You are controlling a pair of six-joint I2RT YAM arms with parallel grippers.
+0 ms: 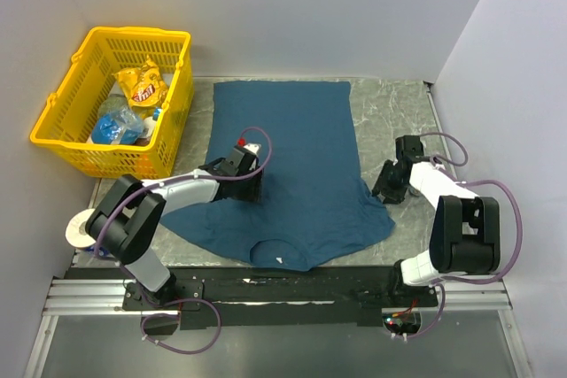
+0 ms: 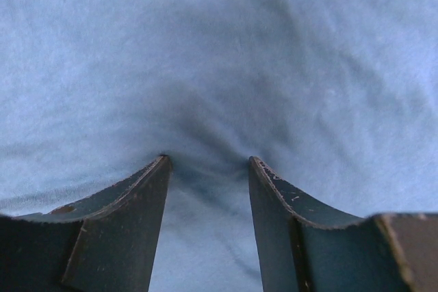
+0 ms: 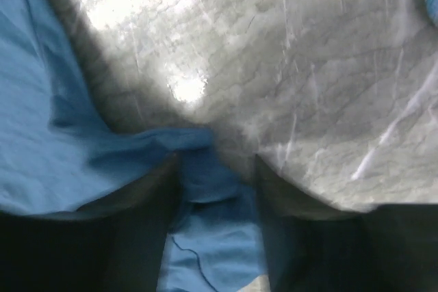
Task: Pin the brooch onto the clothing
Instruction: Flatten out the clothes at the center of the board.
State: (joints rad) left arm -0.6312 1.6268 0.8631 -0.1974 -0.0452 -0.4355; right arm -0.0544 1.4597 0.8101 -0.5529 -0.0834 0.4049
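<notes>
The dark teal T-shirt (image 1: 288, 157) lies flat on the table, its neck with the white label (image 1: 280, 260) toward the near edge. My left gripper (image 1: 252, 187) rests on the shirt's left middle. In the left wrist view it (image 2: 209, 162) is open, with both fingertips (image 2: 163, 162) pressed into the fabric (image 2: 219, 46), which puckers between them. My right gripper (image 1: 387, 189) is at the shirt's right sleeve. In the right wrist view it (image 3: 215, 162) is open and straddles the sleeve's edge (image 3: 205, 176). A round blue thing, likely the brooch, shows in part at the top right edge of the right wrist view.
A yellow basket (image 1: 137, 34) with snack bags stands at the far left. A white tape roll (image 1: 80, 229) lies by the left arm's base. Grey marbled tabletop (image 1: 394, 121) shows to the right of the shirt. Walls close in on both sides.
</notes>
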